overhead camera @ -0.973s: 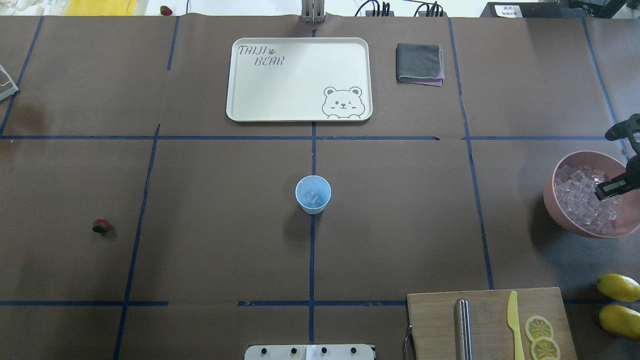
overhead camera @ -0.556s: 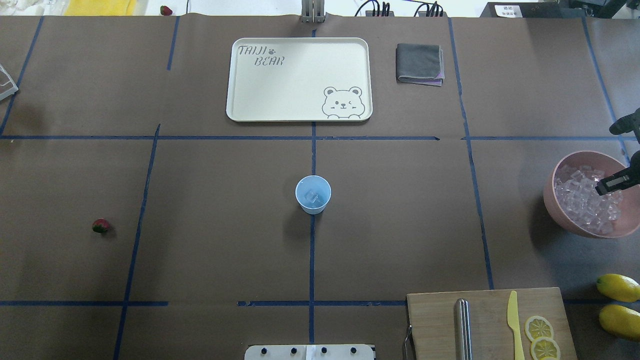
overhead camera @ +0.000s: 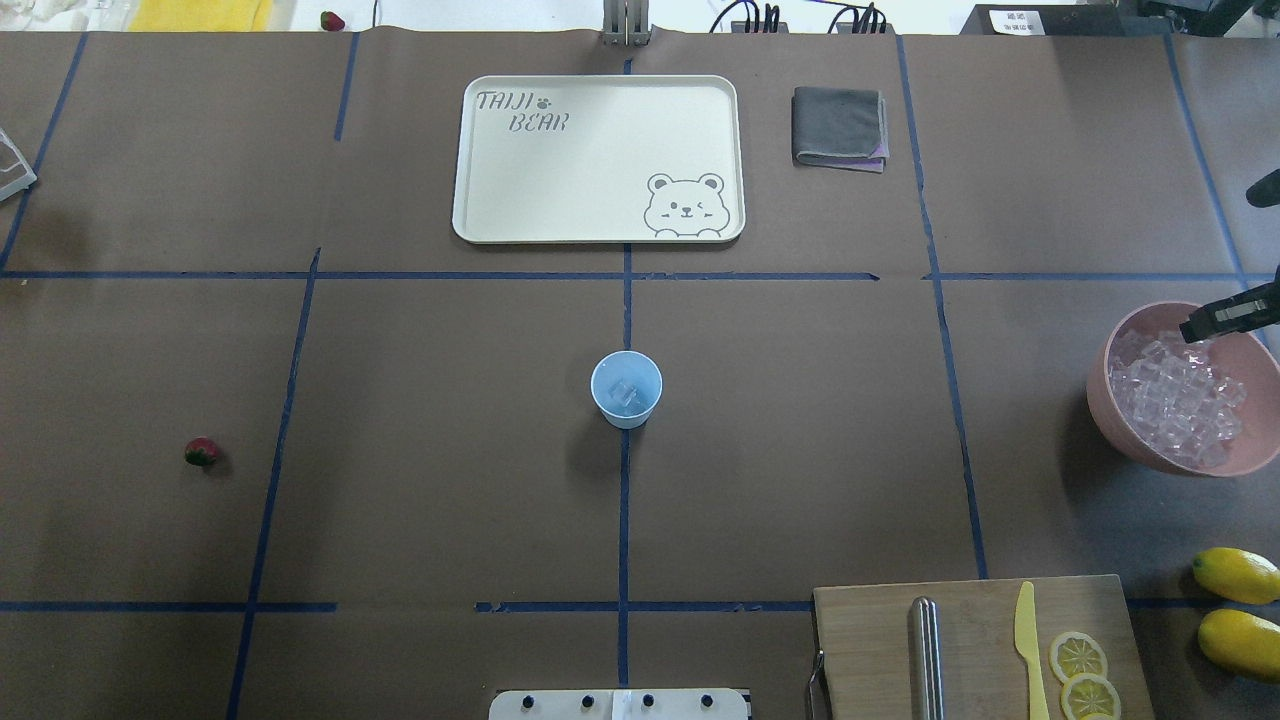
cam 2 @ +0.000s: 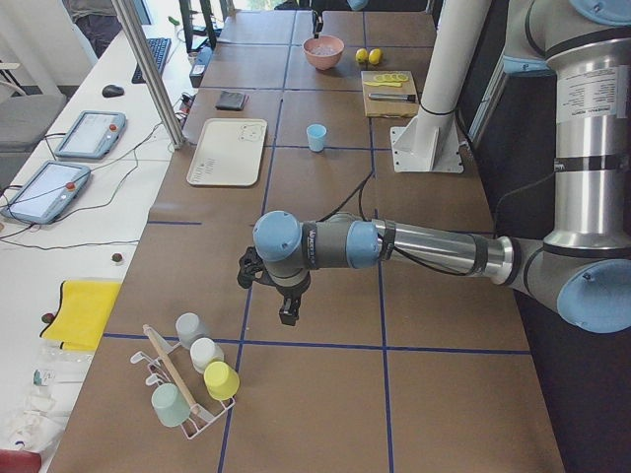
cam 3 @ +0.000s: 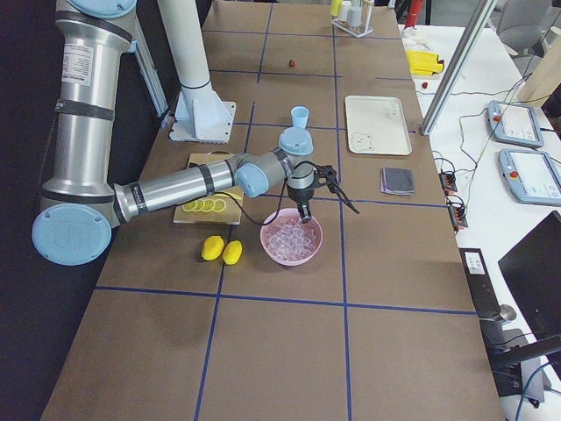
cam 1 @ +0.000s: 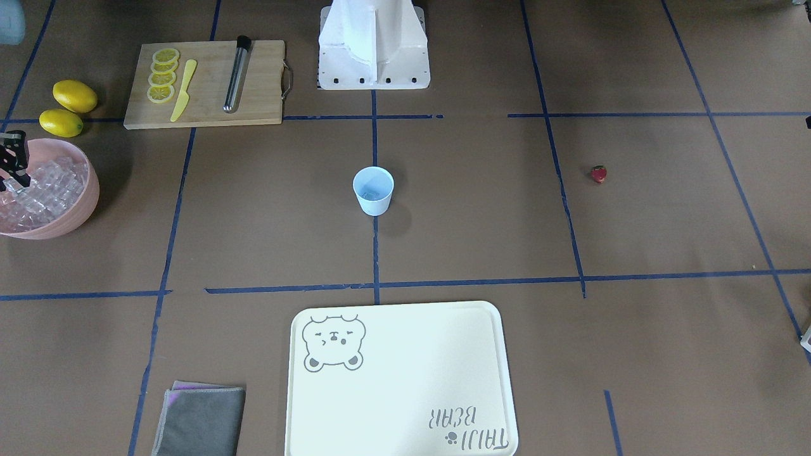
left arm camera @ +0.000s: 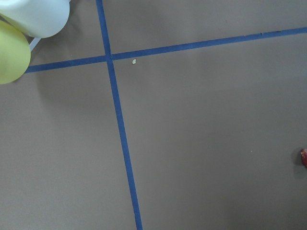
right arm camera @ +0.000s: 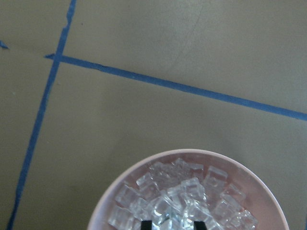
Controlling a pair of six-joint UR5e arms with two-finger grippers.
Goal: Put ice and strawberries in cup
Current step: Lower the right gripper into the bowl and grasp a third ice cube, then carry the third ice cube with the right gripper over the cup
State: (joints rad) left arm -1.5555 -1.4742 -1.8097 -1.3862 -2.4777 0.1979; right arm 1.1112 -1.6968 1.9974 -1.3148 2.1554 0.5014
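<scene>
The pale-blue cup (overhead camera: 626,390) stands upright at the table's centre with a clear ice cube (overhead camera: 624,393) in it. More ice (overhead camera: 1175,410) fills the pink bowl (overhead camera: 1105,390) at the right edge. My right gripper (overhead camera: 1198,328) hangs over the bowl's far rim. In the right wrist view its fingertips (right arm camera: 147,224) stand on either side of a clear cube (right arm camera: 172,216), above the pile. The strawberry (overhead camera: 202,452) lies alone at the left. My left gripper (cam 2: 286,313) shows only in the exterior left view, near the cup rack. I cannot tell whether it is open or shut.
A cream tray (overhead camera: 598,225) and a folded grey cloth (overhead camera: 840,128) lie at the far side. A cutting board (overhead camera: 870,640) holds a yellow knife, a metal tube and lemon slices. Two lemons (overhead camera: 1238,575) lie beside it. A rack of cups (cam 2: 192,379) stands near the left arm.
My right gripper has risen out of the ice in the bowl and moved toward the bowl's far rim. The cup and the strawberry have not moved.
</scene>
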